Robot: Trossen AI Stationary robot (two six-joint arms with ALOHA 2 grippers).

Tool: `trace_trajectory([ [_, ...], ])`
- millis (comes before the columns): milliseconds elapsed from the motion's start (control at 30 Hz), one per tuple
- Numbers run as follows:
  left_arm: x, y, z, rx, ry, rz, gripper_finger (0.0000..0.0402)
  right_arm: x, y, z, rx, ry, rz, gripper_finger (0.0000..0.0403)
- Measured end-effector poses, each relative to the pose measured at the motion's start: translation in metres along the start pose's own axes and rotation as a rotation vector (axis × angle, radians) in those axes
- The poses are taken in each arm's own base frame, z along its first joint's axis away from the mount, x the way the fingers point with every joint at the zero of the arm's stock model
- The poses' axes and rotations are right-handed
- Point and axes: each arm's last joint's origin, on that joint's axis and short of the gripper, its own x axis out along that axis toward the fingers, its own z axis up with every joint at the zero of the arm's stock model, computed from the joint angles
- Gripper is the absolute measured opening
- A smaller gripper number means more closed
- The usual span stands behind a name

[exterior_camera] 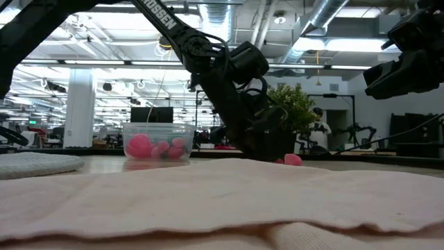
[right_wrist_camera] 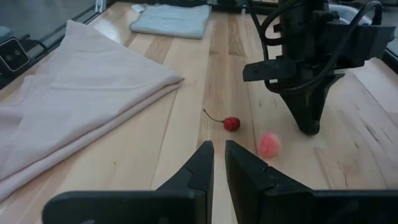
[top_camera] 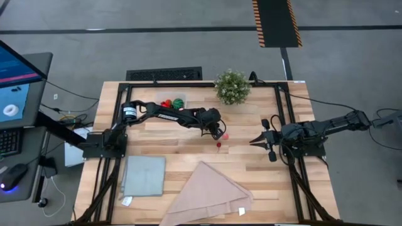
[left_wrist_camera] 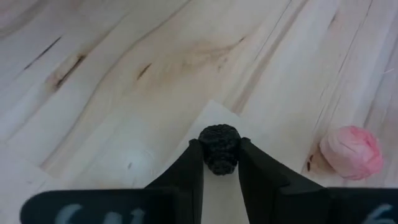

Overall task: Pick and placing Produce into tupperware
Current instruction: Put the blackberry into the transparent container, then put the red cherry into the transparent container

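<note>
Produce: dark berry (left_wrist_camera: 219, 148) was pinched in left end effector (left_wrist_camera: 219, 163) low over bench (top_camera: 188, 147) centre, pink piece (right_wrist_camera: 269, 144) & cherry (right_wrist_camera: 231, 123) beside it. Pick step underway; next prob. lift & carry to tupperware (exterior_camera: 157, 142). Right end effector (right_wrist_camera: 217, 162) slightly open, idle.

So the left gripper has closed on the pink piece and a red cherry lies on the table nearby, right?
Not quite. The left wrist view shows the left gripper shut on a small dark bumpy piece; the pink piece lies loose on the table beside it. The red cherry does lie nearby.
</note>
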Motion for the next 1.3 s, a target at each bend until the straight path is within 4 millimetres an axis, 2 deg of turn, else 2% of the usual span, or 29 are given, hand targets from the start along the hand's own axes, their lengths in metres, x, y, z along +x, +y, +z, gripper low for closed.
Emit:
trace_trajectory([
  [233,-0.024,-0.001,0.008,-0.012,-0.025,0.016,0.0060,0.000,0.000,0.000,0.000,0.000,0.000,0.0064],
  [333,-0.044,-0.001,0.012,-0.007,-0.072,0.037,0.0059,0.000,0.000,0.000,0.000,0.000,0.000,0.0064],
  [433,-0.069,0.005,0.012,-0.010,-0.108,0.068,0.0042,0.000,0.000,0.000,0.000,0.000,0.000,0.0064],
  [600,-0.109,0.025,-0.004,-0.044,-0.173,0.104,0.0002,0.000,0.000,0.000,0.000,0.000,0.000,0.0064],
  [767,-0.145,0.043,-0.026,-0.075,-0.241,0.099,0.0005,0.000,0.000,0.000,0.000,0.000,0.000,0.0064],
  [933,-0.176,0.055,-0.038,-0.118,-0.310,0.099,0.0007,0.000,0.000,0.000,0.000,0.000,0.000,0.0064],
  [1100,-0.178,0.057,-0.044,-0.103,-0.288,0.050,0.0009,0.000,0.000,0.000,0.000,0.000,0.000,0.0064],
  [1200,-0.163,0.048,-0.050,-0.077,-0.240,0.015,0.0025,0.000,0.000,0.000,0.000,0.000,0.000,0.0064],
  [1300,-0.140,0.034,-0.058,-0.047,-0.201,-0.045,0.0070,0.000,0.000,0.000,0.000,0.000,0.000,0.0064],
])
